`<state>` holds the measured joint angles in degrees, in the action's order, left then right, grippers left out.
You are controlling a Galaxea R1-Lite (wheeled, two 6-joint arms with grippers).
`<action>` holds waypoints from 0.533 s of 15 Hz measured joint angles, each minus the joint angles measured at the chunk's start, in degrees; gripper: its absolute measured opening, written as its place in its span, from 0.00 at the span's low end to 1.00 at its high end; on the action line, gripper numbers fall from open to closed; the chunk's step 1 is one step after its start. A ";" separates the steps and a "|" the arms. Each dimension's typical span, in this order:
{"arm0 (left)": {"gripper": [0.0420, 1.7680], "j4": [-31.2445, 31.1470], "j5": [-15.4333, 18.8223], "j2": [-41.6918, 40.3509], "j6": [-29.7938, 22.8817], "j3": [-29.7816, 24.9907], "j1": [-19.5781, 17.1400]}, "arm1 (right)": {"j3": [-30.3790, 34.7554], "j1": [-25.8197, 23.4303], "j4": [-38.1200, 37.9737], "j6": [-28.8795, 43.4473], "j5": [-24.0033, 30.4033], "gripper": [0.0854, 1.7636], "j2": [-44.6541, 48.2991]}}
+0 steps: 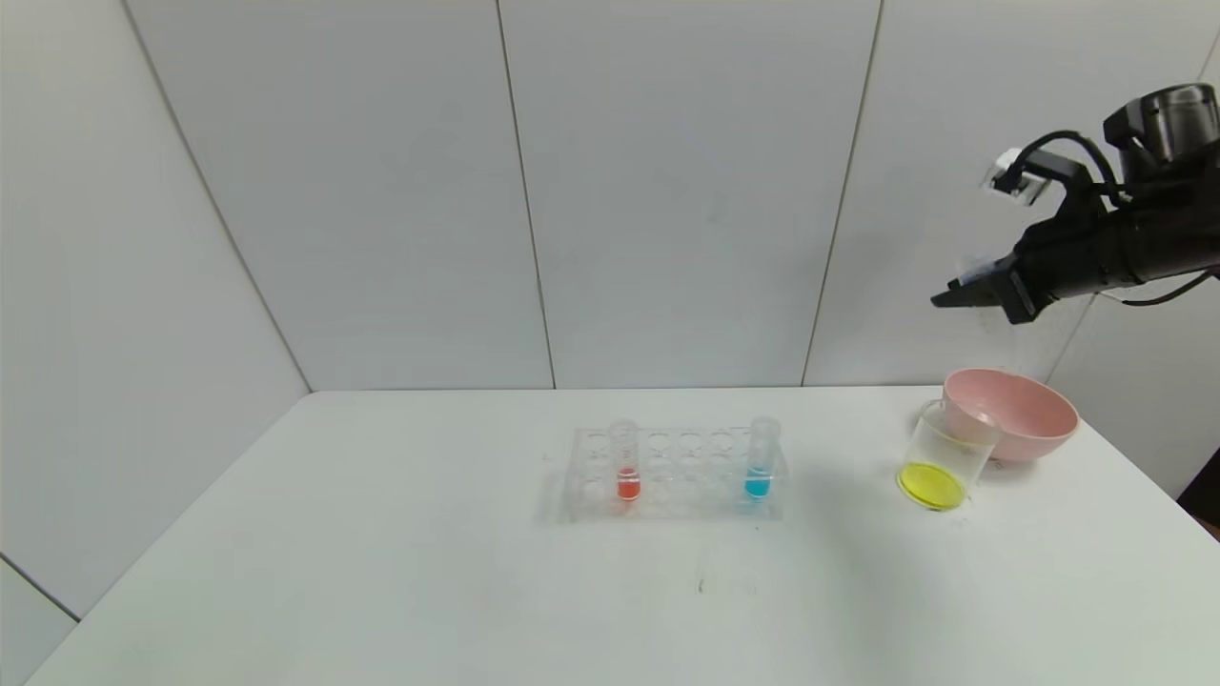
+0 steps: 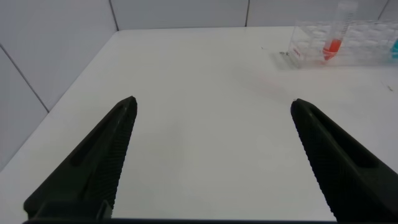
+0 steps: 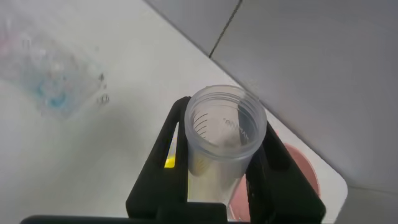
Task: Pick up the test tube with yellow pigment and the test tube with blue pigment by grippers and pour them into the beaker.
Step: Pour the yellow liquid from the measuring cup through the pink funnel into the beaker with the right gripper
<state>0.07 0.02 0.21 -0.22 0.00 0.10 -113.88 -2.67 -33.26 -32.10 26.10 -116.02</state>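
The left gripper [image 2: 211,158] hangs over the bare white table [image 2: 199,81], its two black ribbed fingers [image 2: 99,155] spread wide apart with nothing between them; one finger fills the 7 o'clock part of the view, the other the 4 o'clock part. Up at 1 o'clock a clear rack [image 2: 348,43] stands on the table, well apart from the gripper. An orange-red tube [image 2: 336,34] stands upright in it near the rack's closer end. At the 3 o'clock edge a sliver of blue [image 2: 395,45] shows in the rack, probably the blue tube, though it is mostly cut off. Grey wall panels [image 2: 56,37] rise behind the table from 9 to 12 o'clock.
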 joint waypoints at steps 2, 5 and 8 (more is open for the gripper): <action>1.00 0.00 -0.02 0.00 0.00 0.00 0.00 | 3.50 0.35 6.90 9.00 0.39 0.29 1.55; 1.00 0.00 -0.02 0.00 -0.02 0.00 0.00 | 14.76 0.41 20.35 19.68 -1.33 0.29 6.40; 1.00 0.00 -0.02 0.00 0.00 0.00 0.00 | 31.39 0.48 44.17 26.16 -5.66 0.29 11.31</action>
<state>0.07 0.00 0.21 -0.22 0.00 0.10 -82.49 -2.19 10.91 -5.94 20.44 -104.70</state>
